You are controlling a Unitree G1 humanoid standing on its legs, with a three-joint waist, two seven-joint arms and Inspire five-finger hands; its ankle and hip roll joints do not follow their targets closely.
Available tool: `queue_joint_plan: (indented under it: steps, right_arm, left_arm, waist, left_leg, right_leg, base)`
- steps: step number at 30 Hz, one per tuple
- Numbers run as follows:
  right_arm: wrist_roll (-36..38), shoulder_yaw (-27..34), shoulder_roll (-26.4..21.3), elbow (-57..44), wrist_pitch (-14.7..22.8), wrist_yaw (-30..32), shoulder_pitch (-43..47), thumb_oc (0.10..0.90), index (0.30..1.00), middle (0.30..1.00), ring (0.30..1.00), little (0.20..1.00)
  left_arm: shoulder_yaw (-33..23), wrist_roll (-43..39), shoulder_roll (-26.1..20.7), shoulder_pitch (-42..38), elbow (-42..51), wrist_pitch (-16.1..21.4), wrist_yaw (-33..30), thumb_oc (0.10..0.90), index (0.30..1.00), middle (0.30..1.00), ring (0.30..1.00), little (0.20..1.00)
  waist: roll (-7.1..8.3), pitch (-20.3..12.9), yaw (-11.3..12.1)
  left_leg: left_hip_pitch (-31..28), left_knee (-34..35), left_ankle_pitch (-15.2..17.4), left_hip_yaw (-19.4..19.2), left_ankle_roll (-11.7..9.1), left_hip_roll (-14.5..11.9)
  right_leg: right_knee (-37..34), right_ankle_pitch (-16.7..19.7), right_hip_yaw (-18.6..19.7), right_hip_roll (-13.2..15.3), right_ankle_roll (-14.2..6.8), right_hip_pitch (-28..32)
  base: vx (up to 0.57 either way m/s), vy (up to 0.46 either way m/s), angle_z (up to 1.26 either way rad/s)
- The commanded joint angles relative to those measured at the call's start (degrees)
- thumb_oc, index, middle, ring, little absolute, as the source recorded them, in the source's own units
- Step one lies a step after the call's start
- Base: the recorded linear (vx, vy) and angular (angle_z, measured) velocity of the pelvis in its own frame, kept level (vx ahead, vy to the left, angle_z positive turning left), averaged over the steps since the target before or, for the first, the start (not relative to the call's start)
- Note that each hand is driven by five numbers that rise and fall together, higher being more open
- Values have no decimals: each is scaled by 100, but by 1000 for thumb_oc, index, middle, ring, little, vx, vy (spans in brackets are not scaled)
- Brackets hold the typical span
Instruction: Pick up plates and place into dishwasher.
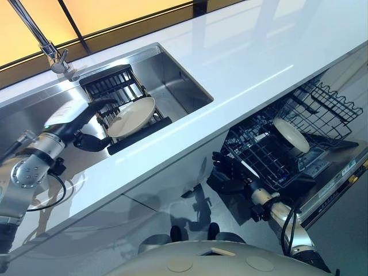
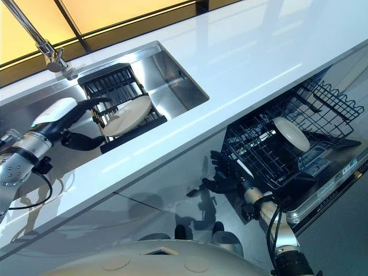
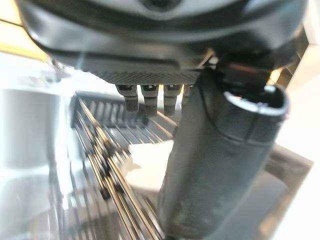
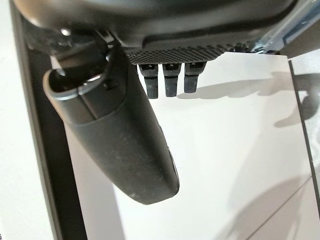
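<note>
Left hand (image 1: 86, 129) open, fingers straight, just left of cream plate (image 1: 131, 117) leaning in sink rack (image 1: 109, 86). Probably rigid, glazed, slippery, breakable (take by rim). Right hand (image 1: 227, 169) relaxed near dishwasher basket (image 1: 322, 106).

Cream plates (image 1: 131, 117), black wire dishwasher rack (image 1: 313, 112), white counter (image 1: 247, 63), steel-grey sink (image 1: 178, 77).

countertop (image 1: 253, 63): white, glossy, ran across the view; bare on its visible top.
sink (image 1: 178, 75): steel basin set into the countertop, faucet (image 1: 54, 57) at its back edge.
drying rack (image 1: 115, 86): black, sat in the sink; one cream plate (image 1: 132, 117) leaned in it.
dishwasher rack (image 1: 287, 144): dark wire basket pulled out below the countertop; one white plate (image 1: 291, 135) stood tilted in it.
</note>
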State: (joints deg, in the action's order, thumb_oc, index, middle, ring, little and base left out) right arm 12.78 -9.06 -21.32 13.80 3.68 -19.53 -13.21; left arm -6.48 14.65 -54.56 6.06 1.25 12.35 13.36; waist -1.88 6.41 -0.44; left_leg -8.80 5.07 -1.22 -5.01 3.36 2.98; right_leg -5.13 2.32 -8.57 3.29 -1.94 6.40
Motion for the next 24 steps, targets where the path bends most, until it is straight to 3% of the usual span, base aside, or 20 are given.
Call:
queue_joint_plan:
  steps: [1,10,24]
  right_arm:
    - [173,-24,-104,-326,343,-12,481,800,900,900,900,900]
    - [126,-103,-115,-233,300,-18,527,800,900,900,900,900]
    - [-16,-227,-4,-196,218,57,498,800,900,900,900,900]
  left_arm:
    - [-138,-256,-130,-911,89,-70,-132,800,900,900,900,900]
    - [142,-237,-92,-1167,65,-140,223,800,900,900,900,900]
    - [422,-374,256,-1456,59,-236,-269,800,900,900,900,900]
  waist:
    - [-115,-184,-99]
    - [-130,-180,-136]
    - [-143,-155,-227]
  left_leg:
    - [57,-7,366,1,108,174]
    - [45,-7,344,10,90,169]
    - [37,-7,331,12,75,164]
  right_leg:
    - [474,-480,-159,-130,-283,-179]
    - [419,-482,-152,-152,-258,-112]
    - [346,-465,-86,-175,-247,-62]
  base:
    - [0,0,0]
    - [0,0,0]
    - [0,0,0]
